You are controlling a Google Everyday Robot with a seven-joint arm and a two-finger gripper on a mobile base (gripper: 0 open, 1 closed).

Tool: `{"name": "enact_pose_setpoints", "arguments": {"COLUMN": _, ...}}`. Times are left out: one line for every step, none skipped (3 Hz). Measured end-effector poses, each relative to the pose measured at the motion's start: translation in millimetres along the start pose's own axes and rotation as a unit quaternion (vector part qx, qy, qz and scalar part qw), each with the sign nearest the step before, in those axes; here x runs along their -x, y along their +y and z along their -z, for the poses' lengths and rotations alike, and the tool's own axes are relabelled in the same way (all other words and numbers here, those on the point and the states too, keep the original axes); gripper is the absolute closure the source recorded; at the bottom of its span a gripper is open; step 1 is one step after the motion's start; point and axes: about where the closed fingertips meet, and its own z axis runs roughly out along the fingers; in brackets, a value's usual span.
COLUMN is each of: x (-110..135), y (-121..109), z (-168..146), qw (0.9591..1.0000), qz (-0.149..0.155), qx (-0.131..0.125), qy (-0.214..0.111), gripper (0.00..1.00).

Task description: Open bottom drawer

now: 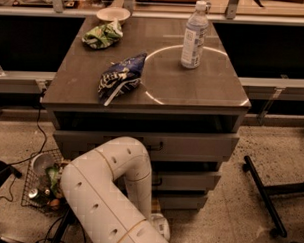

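The grey cabinet has three drawer fronts stacked under its top. The bottom drawer (185,200) is the lowest and narrowest front. Its left half and its handle are hidden behind my white arm (109,192). It looks pushed in, level with the cabinet's foot. My arm bends down in front of the cabinet. My gripper (161,227) is low at the floor, just below and in front of the bottom drawer's middle, and mostly hidden by the arm.
Above are the middle drawer (192,180) and the top drawer (191,145). A water bottle (194,35), a blue chip bag (121,78), a green bag (102,35) and a bowl (113,14) sit on top. A wire basket (42,182) stands at the left, a black chair base (264,192) at the right.
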Motion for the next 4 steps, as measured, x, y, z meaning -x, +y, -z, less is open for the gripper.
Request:
{"name": "enact_pose_setpoints", "arguments": {"x": 8, "y": 13, "z": -6, "qw": 0.9999, "qz": -0.001, "qx": 0.010, "qy": -0.010, "gripper": 0.00}}
{"name": "enact_pose_setpoints", "arguments": {"x": 18, "y": 25, "z": -10, "qw": 0.9990, "qz": 0.003, "qx": 0.022, "qy": -0.039, "gripper": 0.02}}
{"name": "enact_pose_setpoints", "arguments": {"x": 26, "y": 30, "z": -16, "qw": 0.9975, "qz": 0.011, "qx": 0.030, "qy": -0.063, "gripper": 0.24}}
{"name": "enact_pose_setpoints", "arguments": {"x": 27, "y": 30, "z": -16, "qw": 0.9974, "qz": 0.012, "qx": 0.030, "qy": -0.064, "gripper": 0.48}}
